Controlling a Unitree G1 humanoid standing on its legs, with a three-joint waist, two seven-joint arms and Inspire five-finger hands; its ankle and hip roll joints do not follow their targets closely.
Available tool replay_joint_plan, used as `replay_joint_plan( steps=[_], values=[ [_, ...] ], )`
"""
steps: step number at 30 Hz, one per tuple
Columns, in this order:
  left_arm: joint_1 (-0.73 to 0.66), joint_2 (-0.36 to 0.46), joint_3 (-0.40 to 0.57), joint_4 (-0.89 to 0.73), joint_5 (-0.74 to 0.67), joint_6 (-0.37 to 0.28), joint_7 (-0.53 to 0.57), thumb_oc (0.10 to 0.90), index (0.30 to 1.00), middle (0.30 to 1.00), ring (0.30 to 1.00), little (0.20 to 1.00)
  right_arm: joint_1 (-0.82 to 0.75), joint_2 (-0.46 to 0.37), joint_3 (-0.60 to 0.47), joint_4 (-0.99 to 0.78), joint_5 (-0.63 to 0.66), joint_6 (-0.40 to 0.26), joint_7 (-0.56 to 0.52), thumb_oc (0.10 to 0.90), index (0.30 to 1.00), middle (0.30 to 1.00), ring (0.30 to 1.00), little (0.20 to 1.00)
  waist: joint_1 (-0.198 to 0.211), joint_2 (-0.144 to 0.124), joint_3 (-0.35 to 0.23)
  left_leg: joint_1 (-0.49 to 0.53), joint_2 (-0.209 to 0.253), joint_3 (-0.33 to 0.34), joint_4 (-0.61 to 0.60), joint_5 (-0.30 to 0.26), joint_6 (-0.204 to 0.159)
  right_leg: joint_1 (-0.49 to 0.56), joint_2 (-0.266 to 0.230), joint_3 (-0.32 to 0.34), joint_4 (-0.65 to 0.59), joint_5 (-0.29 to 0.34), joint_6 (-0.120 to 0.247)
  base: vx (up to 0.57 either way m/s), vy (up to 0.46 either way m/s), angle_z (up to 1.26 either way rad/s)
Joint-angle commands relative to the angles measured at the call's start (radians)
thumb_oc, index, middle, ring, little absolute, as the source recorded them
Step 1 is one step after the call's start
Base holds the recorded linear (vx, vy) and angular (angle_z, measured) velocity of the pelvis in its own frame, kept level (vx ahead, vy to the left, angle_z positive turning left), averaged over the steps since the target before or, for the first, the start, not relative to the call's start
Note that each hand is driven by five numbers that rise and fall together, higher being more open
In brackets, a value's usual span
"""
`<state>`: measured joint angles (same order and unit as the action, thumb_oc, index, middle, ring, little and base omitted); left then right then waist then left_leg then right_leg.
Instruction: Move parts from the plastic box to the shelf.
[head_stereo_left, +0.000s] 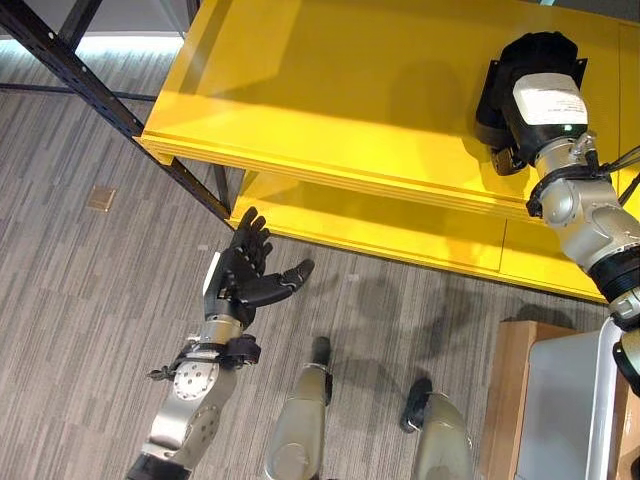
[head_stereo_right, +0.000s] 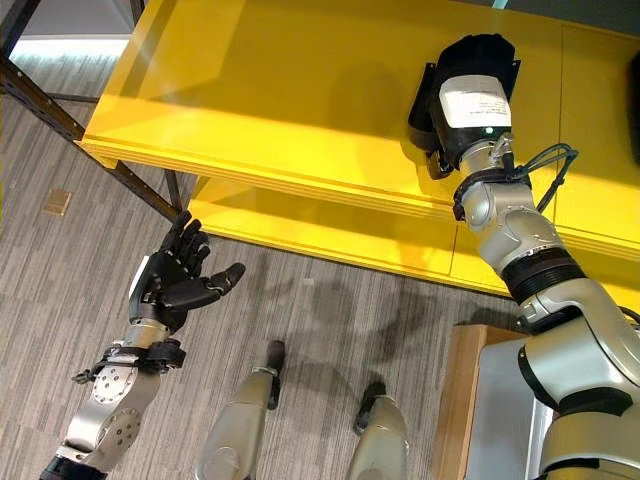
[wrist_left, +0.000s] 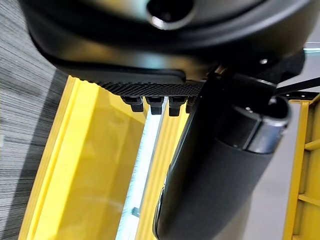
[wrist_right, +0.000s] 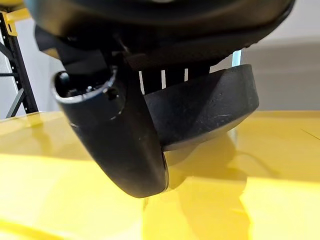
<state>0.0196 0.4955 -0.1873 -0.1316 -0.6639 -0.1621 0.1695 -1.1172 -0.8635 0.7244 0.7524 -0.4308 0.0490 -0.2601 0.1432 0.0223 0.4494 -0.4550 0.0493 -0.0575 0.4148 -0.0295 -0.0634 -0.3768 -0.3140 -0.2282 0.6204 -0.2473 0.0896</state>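
My right hand (head_stereo_left: 548, 102) reaches over the yellow shelf (head_stereo_left: 330, 90) with its fingers curled over a black rounded part (head_stereo_left: 497, 92). In the right wrist view the thumb (wrist_right: 120, 135) lies against the part (wrist_right: 210, 110), whose underside rests on or just above the shelf board (wrist_right: 75, 190). My left hand (head_stereo_left: 245, 270) hangs open above the floor, in front of the shelf's lower board (head_stereo_left: 400, 235), holding nothing. Its straight fingers (wrist_left: 150, 102) and thumb (wrist_left: 215, 170) show in the left wrist view.
The shelf's black steel frame (head_stereo_left: 90, 85) slants across the upper left. A pale plastic box (head_stereo_left: 570, 400) on a wooden stand (head_stereo_left: 510, 385) is at the lower right. Another dark thing (head_stereo_right: 636, 100) lies on the shelf at the right edge. Grey carpet (head_stereo_left: 80, 290) runs in front.
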Motion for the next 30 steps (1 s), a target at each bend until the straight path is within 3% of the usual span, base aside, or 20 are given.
replay_joint_plan(
  steps=[1,13,21,22,23,25,27,30],
  values=[
    [-0.016,0.025,0.033,-0.157,-0.007,-0.114,-0.004,0.9,1.0,1.0,1.0,1.0,-0.177,-0.039,0.024,0.023,-0.031,0.005,-0.042,0.4,0.3,0.3,0.3,0.3,0.007,-0.008,-0.044,0.032,0.061,-0.042,0.05,-0.093,-0.025,0.069,0.014,0.017,0.019,-0.045,-0.013,0.0,0.0,0.0],
    [-0.019,0.034,0.029,-0.154,-0.003,-0.114,-0.019,0.9,1.0,1.0,1.0,1.0,-0.21,-0.123,0.109,0.097,-0.067,-0.012,-0.012,0.4,0.3,0.3,0.3,0.3,-0.002,-0.001,-0.037,0.03,0.066,-0.039,0.041,-0.084,-0.03,0.056,0.017,0.026,0.017,-0.043,-0.01,0.0,0.0,0.0],
    [-0.007,0.043,0.042,-0.153,-0.01,-0.12,-0.028,0.9,1.0,1.0,1.0,1.0,-0.249,-0.205,0.153,0.056,-0.085,-0.03,-0.016,0.4,0.3,0.3,0.3,0.3,-0.002,0.002,-0.038,0.031,0.068,-0.038,0.032,-0.079,-0.032,0.048,0.019,0.028,0.019,-0.043,-0.009,0.01,-0.005,0.0],
    [-0.002,0.044,0.045,-0.152,-0.011,-0.121,-0.028,0.9,1.0,1.0,1.0,1.0,-0.251,-0.218,0.16,0.048,-0.094,-0.032,-0.02,0.4,0.3,0.3,0.3,0.3,-0.002,0.0,-0.041,0.042,0.069,-0.038,0.034,-0.102,-0.038,0.057,0.021,0.035,0.022,-0.066,-0.004,0.0,0.0,0.0],
    [-0.001,0.045,0.044,-0.153,-0.013,-0.123,-0.032,0.9,1.0,1.0,1.0,1.0,-0.263,-0.237,0.174,0.039,-0.106,-0.035,-0.018,0.4,0.3,0.3,0.3,0.3,-0.001,0.003,-0.041,0.032,0.066,-0.037,0.028,-0.078,-0.033,0.046,0.017,0.029,0.018,-0.045,-0.009,0.09,-0.047,0.0],
    [-0.001,0.047,0.045,-0.151,-0.013,-0.124,-0.032,0.9,1.0,1.0,1.0,1.0,-0.276,-0.25,0.192,0.022,-0.116,-0.04,-0.018,0.4,0.3,0.3,0.3,0.3,-0.001,0.003,-0.044,0.041,0.067,-0.04,0.031,-0.1,-0.039,0.056,0.017,0.034,0.024,-0.068,-0.003,0.01,-0.012,-0.02],
    [0.0,0.051,0.047,-0.153,-0.012,-0.127,-0.032,0.9,1.0,1.0,1.0,1.0,-0.285,-0.263,0.201,0.005,-0.124,-0.044,-0.017,0.4,0.3,0.3,0.3,0.3,-0.001,0.007,-0.041,0.03,0.066,-0.039,0.028,-0.076,-0.035,0.044,0.015,0.029,0.022,-0.047,-0.009,-0.04,0.002,-0.02],
    [0.004,0.055,0.05,-0.152,-0.014,-0.128,-0.031,0.9,1.0,1.0,1.0,1.0,-0.298,-0.272,0.214,-0.002,-0.127,-0.046,-0.019,0.4,0.3,0.3,0.3,0.3,0.001,0.006,-0.041,0.037,0.068,-0.04,0.034,-0.101,-0.041,0.05,0.017,0.035,0.031,-0.072,-0.004,0.05,-0.034,-0.01]
  ],
)
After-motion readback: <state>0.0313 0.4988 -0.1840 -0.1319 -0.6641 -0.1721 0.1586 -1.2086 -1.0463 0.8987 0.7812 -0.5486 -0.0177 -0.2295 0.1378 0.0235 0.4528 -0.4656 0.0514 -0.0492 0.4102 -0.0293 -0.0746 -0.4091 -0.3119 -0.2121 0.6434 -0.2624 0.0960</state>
